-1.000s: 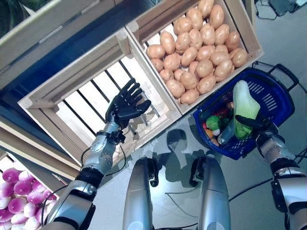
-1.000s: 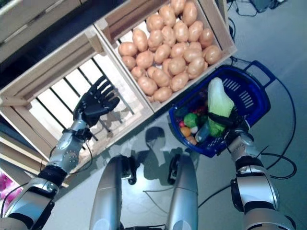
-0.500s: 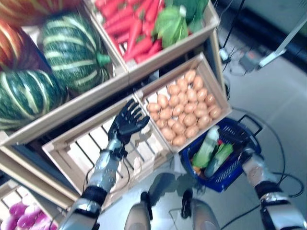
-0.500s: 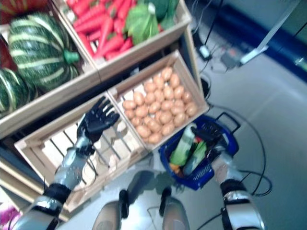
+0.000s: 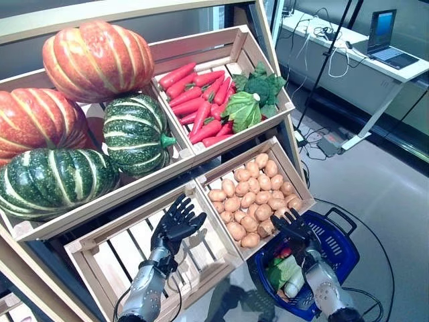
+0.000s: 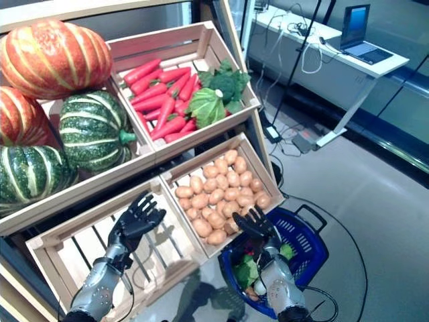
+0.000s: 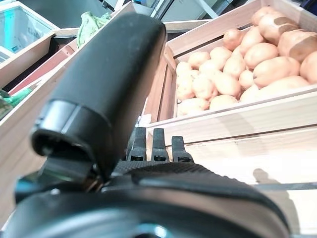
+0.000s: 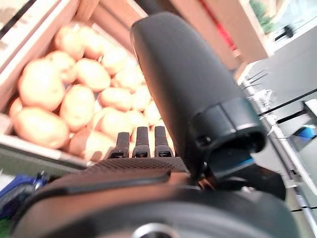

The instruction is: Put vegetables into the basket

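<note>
The blue plastic basket (image 5: pixel 335 240) stands on the floor at the lower right, beside the wooden stand. A pale green leafy cabbage (image 5: pixel 281 272) lies in it with small red and white vegetables. My right hand (image 5: pixel 295 228) is open with straight fingers, just above the basket's rim nearest the stand and right beside the potatoes (image 5: pixel 251 201) in the lower crate. They also show past its thumb (image 8: pixel 188 84) in the right wrist view. My left hand (image 5: pixel 175 225) is open and empty above the slatted crate (image 5: pixel 127 258).
The stand's upper crates (image 5: pixel 201 54) rise behind both hands. A white table (image 5: pixel 362 67) with a laptop stands at the back right. Cables and a power strip (image 5: pixel 332 144) lie on the grey floor beyond the basket.
The camera has tilted up, so the whole picture shifted. My right hand has risen towards the potato crate. My left hand stays open.
</note>
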